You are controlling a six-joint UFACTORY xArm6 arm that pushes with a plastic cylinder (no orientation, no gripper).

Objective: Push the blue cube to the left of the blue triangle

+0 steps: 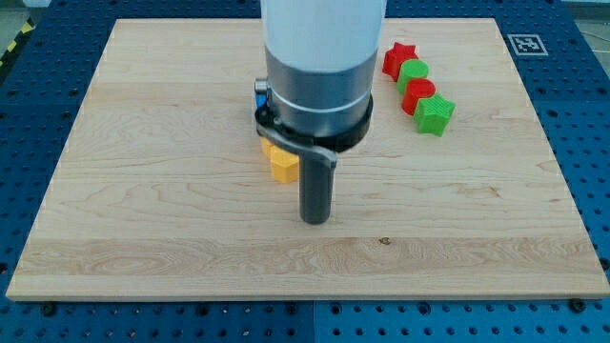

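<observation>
A small bit of blue (pixel 259 92) shows at the left edge of the arm's body, at the board's upper middle; whether it is the blue cube or the blue triangle I cannot tell. The rest of the blue blocks is hidden behind the arm. My tip (pixel 315 219) is the lower end of the dark rod, in the front part of the board, midway between left and right. It stands below and to the right of a yellow block (pixel 282 165), close to it, and well below the blue bit.
At the upper right, a diagonal row of blocks: a red star (pixel 400 59), a green block (pixel 414 73), a red block (pixel 418 94) and a green star (pixel 435 113). A yellow sliver (pixel 267 148) peeks out above the yellow block. The wooden board (pixel 143 191) lies on a blue perforated table.
</observation>
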